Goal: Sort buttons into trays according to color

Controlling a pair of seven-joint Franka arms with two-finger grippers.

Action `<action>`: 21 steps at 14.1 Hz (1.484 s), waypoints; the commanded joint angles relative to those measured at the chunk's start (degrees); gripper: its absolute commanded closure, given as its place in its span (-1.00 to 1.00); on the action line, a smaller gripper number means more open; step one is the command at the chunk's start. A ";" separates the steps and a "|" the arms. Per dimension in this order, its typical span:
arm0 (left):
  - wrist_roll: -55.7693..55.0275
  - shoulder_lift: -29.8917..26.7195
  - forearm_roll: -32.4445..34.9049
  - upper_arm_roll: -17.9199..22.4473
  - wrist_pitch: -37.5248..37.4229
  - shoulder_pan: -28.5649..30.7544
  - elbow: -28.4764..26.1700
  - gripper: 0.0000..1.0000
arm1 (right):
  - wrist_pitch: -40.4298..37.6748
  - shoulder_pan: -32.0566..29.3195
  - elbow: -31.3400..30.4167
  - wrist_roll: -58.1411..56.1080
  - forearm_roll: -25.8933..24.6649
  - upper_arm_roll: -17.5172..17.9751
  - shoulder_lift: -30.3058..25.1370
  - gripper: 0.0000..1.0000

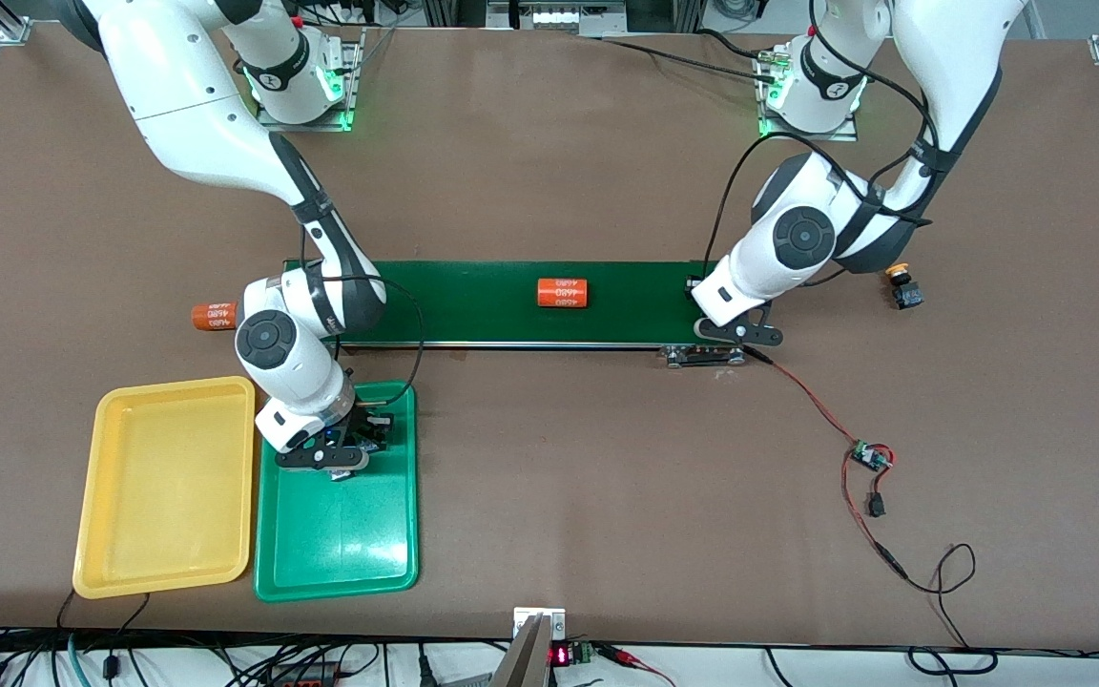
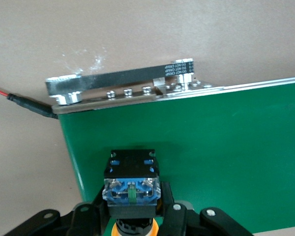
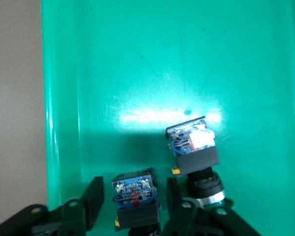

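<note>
Green tray (image 1: 340, 544) under right gripper (image 1: 349, 448), two buttons (image 3: 192, 145).

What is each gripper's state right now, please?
Left gripper: shut on a yellow-capped button.
Right gripper: open around a blue-bodied button in the green tray.

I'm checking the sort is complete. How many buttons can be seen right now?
4. Two lie in the green tray under the right gripper: one between its fingers, one beside it. The left gripper holds one over the conveyor belt. One sits on the table at the left arm's end.
</note>
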 commanded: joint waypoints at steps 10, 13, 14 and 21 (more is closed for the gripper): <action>0.70 -11.32 -2.65 0.28 -4.51 11.49 -0.05 -1.00 | -25.60 -1.40 0.47 -0.50 0.31 1.05 -14.30 -0.90; 0.70 -10.62 -2.65 0.54 -9.89 19.93 0.03 -1.00 | -28.62 -1.40 -4.95 -0.50 1.19 1.05 -21.14 -0.98; 0.70 -10.36 -2.47 0.80 -10.16 21.70 -0.06 -1.00 | -28.79 -1.31 -7.68 -0.50 1.19 1.05 -23.69 -0.98; 4.37 -6.94 -1.77 1.07 -12.45 33.22 -3.12 -1.00 | -41.70 -0.08 -19.99 -0.50 1.45 2.89 -39.87 -1.00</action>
